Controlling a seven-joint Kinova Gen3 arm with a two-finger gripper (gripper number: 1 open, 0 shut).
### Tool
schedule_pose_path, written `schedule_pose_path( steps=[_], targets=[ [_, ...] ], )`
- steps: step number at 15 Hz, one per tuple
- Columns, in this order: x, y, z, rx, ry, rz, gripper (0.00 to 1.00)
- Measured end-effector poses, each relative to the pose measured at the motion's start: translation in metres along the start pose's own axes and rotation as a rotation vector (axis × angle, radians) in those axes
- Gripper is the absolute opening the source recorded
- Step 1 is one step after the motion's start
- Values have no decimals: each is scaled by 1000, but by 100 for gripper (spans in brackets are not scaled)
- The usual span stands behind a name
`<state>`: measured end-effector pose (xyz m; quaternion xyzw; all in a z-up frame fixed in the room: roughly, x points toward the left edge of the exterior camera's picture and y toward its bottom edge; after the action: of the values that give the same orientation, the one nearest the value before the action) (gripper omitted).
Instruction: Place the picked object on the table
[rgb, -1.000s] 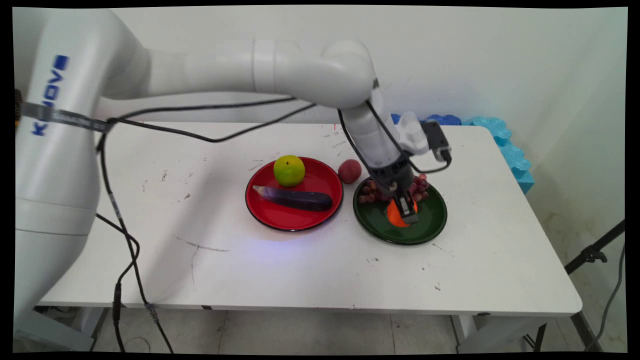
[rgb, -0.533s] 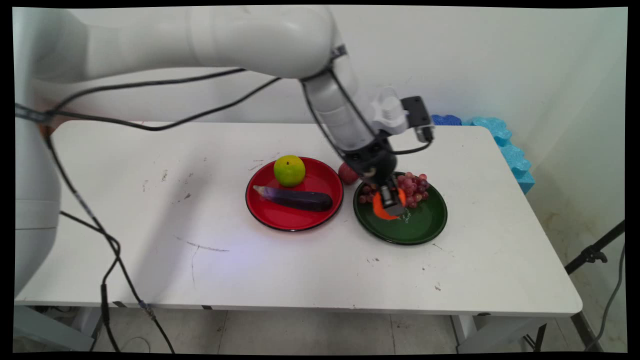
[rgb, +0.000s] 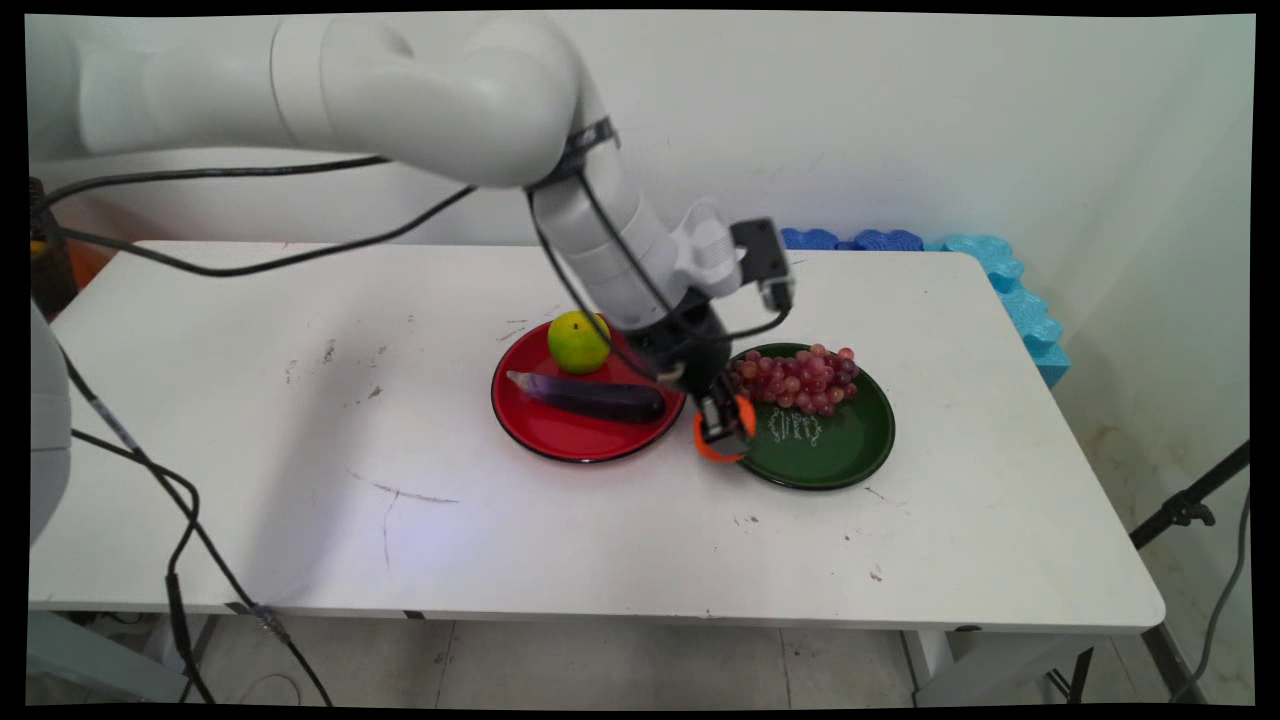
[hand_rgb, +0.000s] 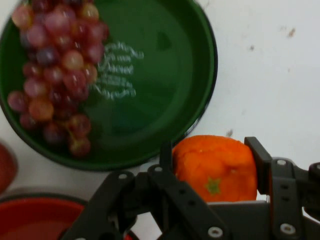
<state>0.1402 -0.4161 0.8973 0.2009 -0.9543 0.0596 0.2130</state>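
The black two-finger gripper (hand_rgb: 212, 167) is clamping its fingers (hand_rgb: 166, 161) on opposite sides of a round, orange fruit (hand_rgb: 215, 167), carrying it between the dark green plate (rgb: 850, 450) and the red plate (rgb: 560, 440). The fruit is looking firm, light and slippery-skinned.

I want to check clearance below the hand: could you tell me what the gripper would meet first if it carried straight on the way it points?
The gripper, shut on the orange, points down between the red plate and green plate. Probably bare table, though the green rim is close.
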Motion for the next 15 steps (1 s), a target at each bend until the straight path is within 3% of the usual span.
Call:
schedule_pose_path(
  steps=[5,12,13,15],
  targets=[
    [-26,2,31,1,-13,-17,0],
    [-43,0,64,-2,-12,-35,0],
    [-45,0,66,-2,-8,-36,100],
    [-47,0,69,-2,-3,-37,100]
  ],
)
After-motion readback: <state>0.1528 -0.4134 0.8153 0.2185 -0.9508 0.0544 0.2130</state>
